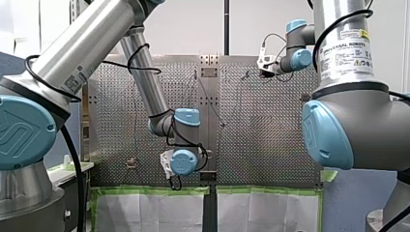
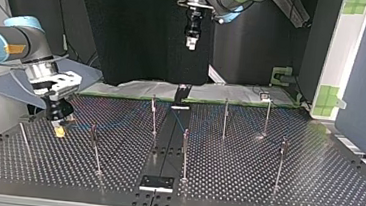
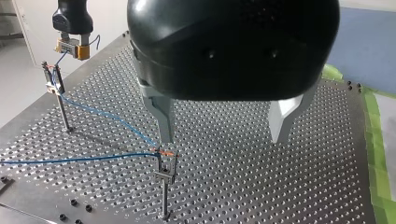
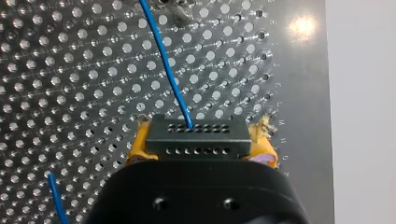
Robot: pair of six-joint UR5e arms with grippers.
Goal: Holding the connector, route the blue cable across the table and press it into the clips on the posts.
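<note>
My right gripper [image 4: 201,145] is clamped on the black connector [image 4: 196,134], with its yellow pads [image 4: 138,148] pressing on the connector's two ends. The blue cable [image 4: 164,65] leaves the connector's face and runs ahead of the gripper over the perforated table [image 4: 70,70]. In the top view this gripper hangs low over the table at the view's left.

In the left wrist view, the cable drops from the connector to the clip [image 3: 51,80] on the far post [image 3: 63,111], just under my right gripper. From there it slants across to the clip [image 3: 166,164] on the near post [image 3: 164,196] and meets that clip's top. It then runs off sideways, low over the table.

My left gripper [image 3: 223,134] is released, its metal fingers [image 3: 161,112] spread wide and holding nothing. One fingertip hovers just above the near clip, the other over bare table. In the top view it hangs well above the table, near the middle.
</note>
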